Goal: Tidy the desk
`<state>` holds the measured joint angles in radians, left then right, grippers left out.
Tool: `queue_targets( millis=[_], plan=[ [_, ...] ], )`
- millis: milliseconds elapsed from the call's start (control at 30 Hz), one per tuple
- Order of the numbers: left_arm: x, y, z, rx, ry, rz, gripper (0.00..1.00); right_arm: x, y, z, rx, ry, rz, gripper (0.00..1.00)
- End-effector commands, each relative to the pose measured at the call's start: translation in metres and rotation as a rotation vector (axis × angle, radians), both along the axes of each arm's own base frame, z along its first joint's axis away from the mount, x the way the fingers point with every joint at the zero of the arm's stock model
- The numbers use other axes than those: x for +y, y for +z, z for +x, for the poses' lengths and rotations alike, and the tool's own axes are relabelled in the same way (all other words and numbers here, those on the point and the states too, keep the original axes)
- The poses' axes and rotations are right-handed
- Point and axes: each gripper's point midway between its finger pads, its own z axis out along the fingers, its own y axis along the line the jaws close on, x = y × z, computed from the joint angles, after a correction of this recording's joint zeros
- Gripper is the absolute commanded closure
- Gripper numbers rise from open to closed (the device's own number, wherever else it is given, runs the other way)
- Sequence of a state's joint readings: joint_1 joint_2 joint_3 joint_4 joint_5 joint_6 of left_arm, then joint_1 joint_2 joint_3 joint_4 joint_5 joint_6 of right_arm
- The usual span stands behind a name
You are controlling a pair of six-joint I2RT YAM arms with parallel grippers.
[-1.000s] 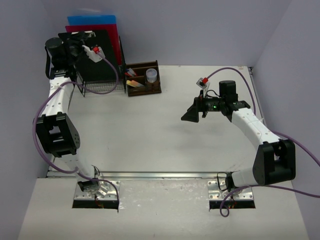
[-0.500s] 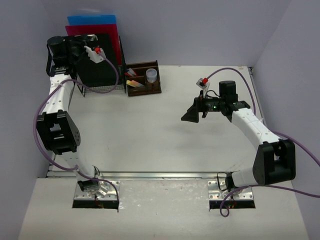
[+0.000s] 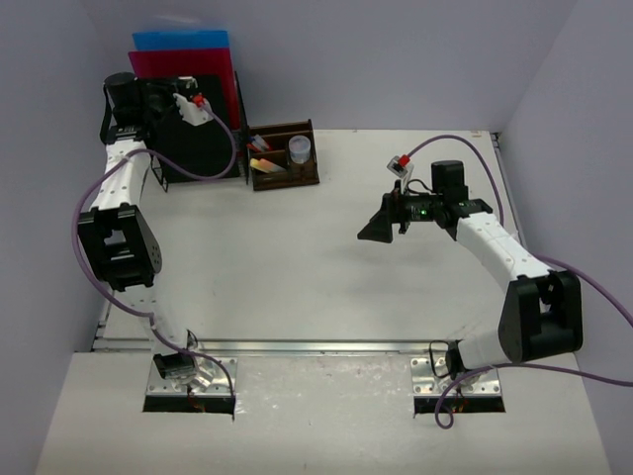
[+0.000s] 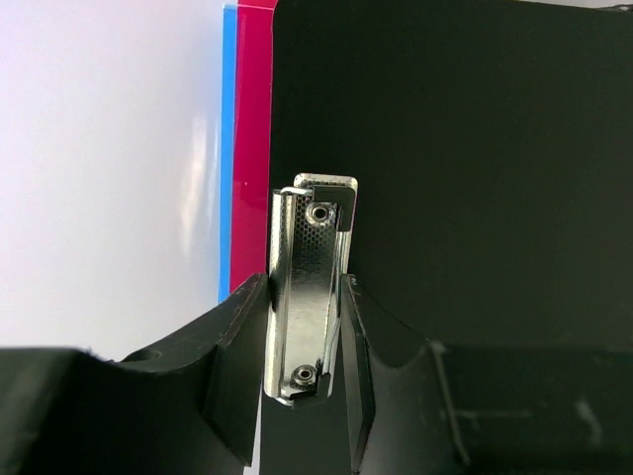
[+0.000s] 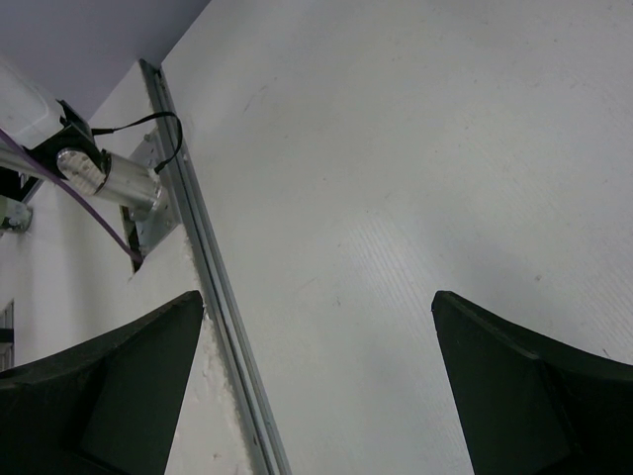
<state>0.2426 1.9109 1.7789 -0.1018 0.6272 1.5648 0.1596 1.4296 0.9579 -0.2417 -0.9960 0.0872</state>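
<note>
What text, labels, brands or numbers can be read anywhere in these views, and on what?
None readable in any view.
The black clipboard, its metal clip, the red folder, the blue folder and the desk show no writing.
Anything on the wooden organizer or its contents is too small to read.

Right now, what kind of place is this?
Probably a robot test room set up like an office. A left arm and a right arm are bolted at the edge of a white desk, plain walls box it in, and folders and a small wooden organizer sit at the back.
</note>
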Motion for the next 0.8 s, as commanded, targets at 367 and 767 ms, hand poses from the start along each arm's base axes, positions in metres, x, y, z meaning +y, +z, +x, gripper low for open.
queue_targets(
  millis=[367, 767],
  plan=[
    [-0.01, 0.002, 0.035, -0.034, 0.042, -0.375, 0.08, 0.005, 0.016, 0.009, -0.027, 0.01, 0.018, 0.01],
    [-0.029, 0.144, -0.034, -0.076, 0.054, -0.878, 0.0, -0.006, 0.045, 0.022, -0.193, -0.069, -0.037, 0.01]
  ],
)
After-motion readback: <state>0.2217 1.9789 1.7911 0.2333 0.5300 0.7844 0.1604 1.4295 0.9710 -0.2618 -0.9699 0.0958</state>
